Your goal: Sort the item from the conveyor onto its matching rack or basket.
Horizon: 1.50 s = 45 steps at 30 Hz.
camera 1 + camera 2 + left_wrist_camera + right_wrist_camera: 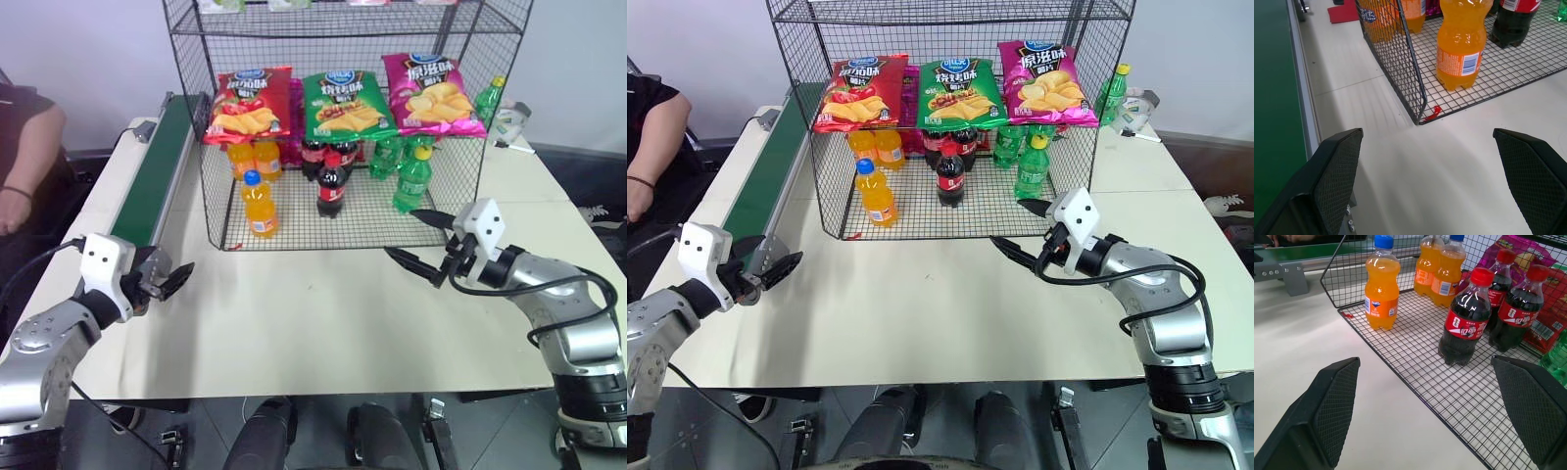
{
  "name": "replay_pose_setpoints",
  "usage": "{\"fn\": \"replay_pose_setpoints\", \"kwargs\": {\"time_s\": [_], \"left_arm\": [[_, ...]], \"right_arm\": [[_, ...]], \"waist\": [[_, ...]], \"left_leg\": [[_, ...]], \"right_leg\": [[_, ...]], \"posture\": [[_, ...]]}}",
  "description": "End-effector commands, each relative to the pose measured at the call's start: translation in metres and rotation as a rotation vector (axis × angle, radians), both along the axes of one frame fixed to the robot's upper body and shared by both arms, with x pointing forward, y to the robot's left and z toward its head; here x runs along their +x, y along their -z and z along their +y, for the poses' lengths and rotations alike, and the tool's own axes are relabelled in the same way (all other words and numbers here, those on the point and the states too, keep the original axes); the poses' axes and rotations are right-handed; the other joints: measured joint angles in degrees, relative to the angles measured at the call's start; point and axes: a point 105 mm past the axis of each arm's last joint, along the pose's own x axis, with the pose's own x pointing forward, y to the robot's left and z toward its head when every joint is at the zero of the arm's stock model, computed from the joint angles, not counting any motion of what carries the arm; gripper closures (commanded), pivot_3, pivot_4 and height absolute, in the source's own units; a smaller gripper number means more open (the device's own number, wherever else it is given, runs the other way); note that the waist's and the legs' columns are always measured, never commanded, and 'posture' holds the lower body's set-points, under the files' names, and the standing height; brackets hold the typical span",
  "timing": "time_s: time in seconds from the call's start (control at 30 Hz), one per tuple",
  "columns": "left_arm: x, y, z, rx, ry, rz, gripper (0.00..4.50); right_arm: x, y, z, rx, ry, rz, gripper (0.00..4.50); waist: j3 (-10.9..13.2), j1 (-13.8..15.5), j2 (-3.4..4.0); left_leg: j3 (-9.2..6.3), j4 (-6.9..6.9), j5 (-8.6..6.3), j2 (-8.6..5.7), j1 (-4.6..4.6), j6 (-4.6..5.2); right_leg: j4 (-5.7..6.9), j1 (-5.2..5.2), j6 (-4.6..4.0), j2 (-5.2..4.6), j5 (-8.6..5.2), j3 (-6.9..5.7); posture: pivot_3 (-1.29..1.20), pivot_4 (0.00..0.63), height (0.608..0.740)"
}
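The item, a small orange soda bottle [259,204] with a blue cap, stands upright at the front left of the black wire rack's [372,223] bottom shelf. No gripper touches it. The dark-green conveyor [155,168] runs along the table's left side, with nothing on the stretch I can see. My left gripper [171,282] is open and empty near the conveyor's near end, left of the rack's front corner. In front of the rack's right half my right gripper [402,233] is open and empty, pointing left. In the right wrist view the bottle [1381,284] stands beyond those spread fingers.
On the shelf behind the item are two more orange bottles [253,157], cola bottles [331,186] and green bottles [413,179]. Chip bags [345,106] lie on the tier above. A person's arm [22,147] rests left of the conveyor.
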Motion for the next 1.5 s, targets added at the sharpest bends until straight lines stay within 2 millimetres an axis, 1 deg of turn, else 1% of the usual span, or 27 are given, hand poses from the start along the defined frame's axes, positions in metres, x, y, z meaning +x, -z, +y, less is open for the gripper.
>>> {"fn": "replay_pose_setpoints", "kwargs": {"time_s": [0.03, 0.5, 0.83, 1.03, 1.2, 1.5], "left_arm": [[0.001, -0.016, 0.003, 0.021, 0.000, -0.052, 0.04], [0.002, -0.019, 0.000, 0.005, -0.006, -0.062, 0.04], [0.005, -0.020, -0.003, -0.006, -0.023, -0.078, 0.04], [0.001, -0.012, -0.013, -0.032, -0.014, -0.068, 0.04], [0.004, -0.013, -0.010, -0.028, -0.017, -0.068, 0.04], [0.004, -0.015, -0.009, -0.039, -0.019, -0.077, 0.04]], "right_arm": [[0.000, -0.012, 0.004, -0.001, -0.014, -0.058, 0.00], [0.002, -0.012, 0.007, 0.006, -0.014, -0.061, 0.00], [0.007, -0.011, 0.009, 0.019, -0.007, -0.065, 0.00], [0.011, -0.013, 0.013, 0.032, -0.003, -0.078, 0.00], [0.007, -0.008, 0.014, 0.036, 0.007, -0.070, 0.00], [0.009, -0.008, 0.020, 0.048, 0.005, -0.074, 0.00]], "waist": [[0.0, 0.0, 0.00], [0.0, 0.0, 0.00], [0.0, 0.0, 0.01], [0.0, 0.0, 0.02], [0.0, 0.0, 0.02], [0.0, 0.0, 0.02]], "left_leg": [[0.00, 0.00, 0.00, 0.00, 0.00, 0.00], [0.00, -0.01, 0.00, 0.00, -0.01, 0.00], [0.00, -0.02, 0.00, 0.00, -0.01, 0.00], [0.01, -0.02, 0.00, 0.00, -0.03, 0.01], [0.00, -0.06, 0.00, 0.01, -0.02, 0.00], [0.00, -0.06, 0.00, 0.00, -0.02, 0.00]], "right_leg": [[0.00, 0.00, 0.00, 0.00, 0.00, 0.00], [-0.02, -0.02, 0.00, 0.00, 0.00, 0.00], [-0.02, -0.04, 0.00, 0.00, 0.00, 0.00], [-0.02, -0.03, 0.00, 0.00, 0.00, 0.00], [-0.02, -0.04, 0.00, 0.01, 0.00, 0.00], [-0.02, -0.05, 0.00, 0.01, 0.00, 0.00]], "posture": [[0.00, 0.150, 0.740], [0.00, 0.150, 0.740], [0.00, 0.150, 0.740], [0.00, 0.150, 0.740], [0.00, 0.150, 0.740], [0.00, 0.150, 0.740]]}}
